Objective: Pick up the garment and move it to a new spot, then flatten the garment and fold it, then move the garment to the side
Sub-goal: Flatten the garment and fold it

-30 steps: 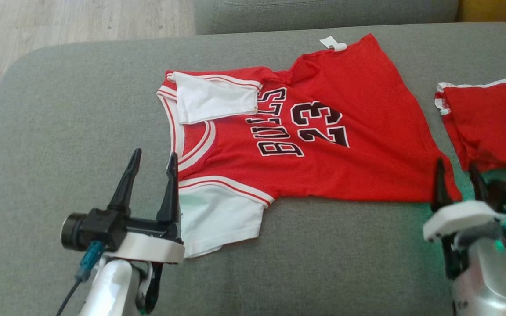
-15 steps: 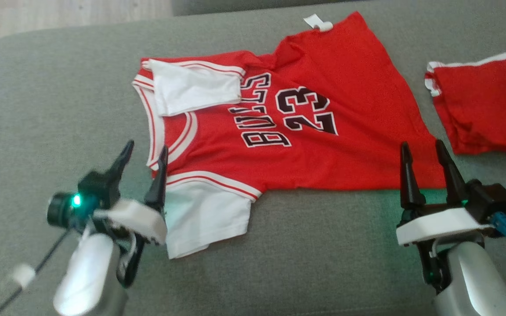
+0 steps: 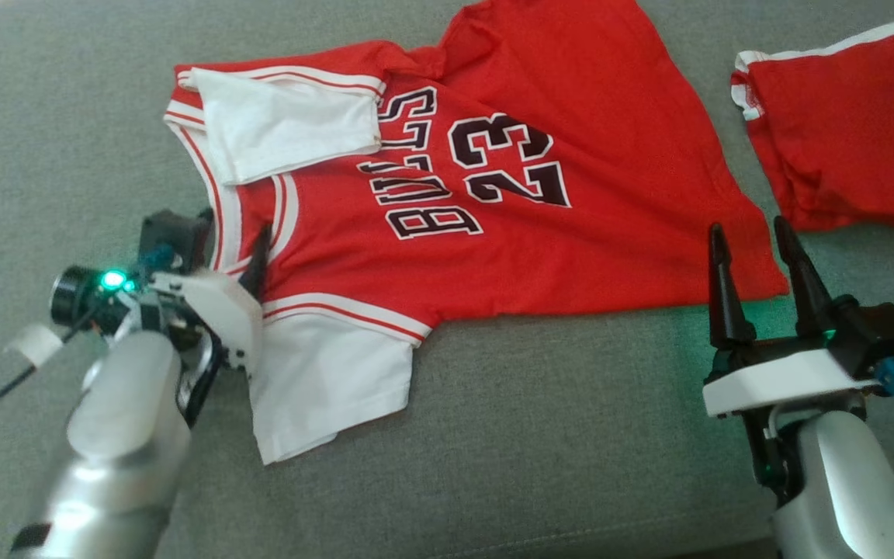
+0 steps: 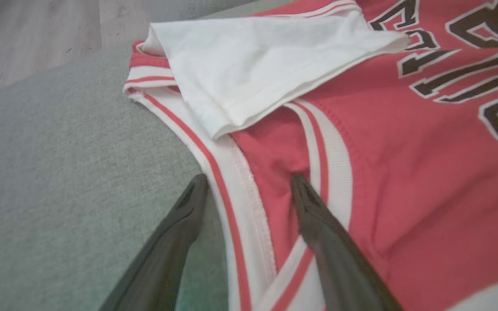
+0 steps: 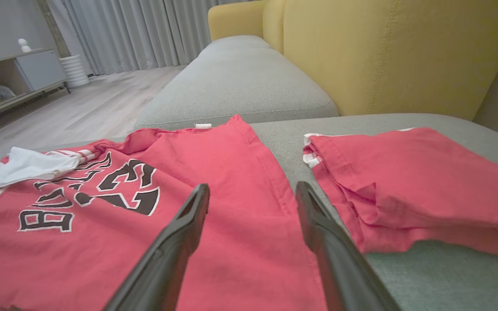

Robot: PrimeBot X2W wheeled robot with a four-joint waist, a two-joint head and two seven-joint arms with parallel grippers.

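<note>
Left gripper (image 4: pixel 249 178) and right gripper (image 3: pixel 749 225), fingers (image 5: pixel 180 242) wide apart.

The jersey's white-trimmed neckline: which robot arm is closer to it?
Left. The left gripper has its open jaws astride the neckline trim, one over the sofa, one over red fabric. The right gripper hovers by the hem corner of the jersey, at the opposite end.

A grey sofa seat (image 3: pixel 540 442) is carrying two pieces of clothing. A red jersey (image 3: pixel 509 248) is lying spread out on it, front side up, with its black lettering and number showing. One white sleeve (image 3: pixel 284 128) is lying doubled back over the chest, while the other sleeve (image 3: pixel 330 380) is lying flat on the cushion. Folded red shorts (image 3: pixel 843 132) with white trim are resting just beside the jersey's hem, with a narrow strip of grey fabric showing between them.
</note>
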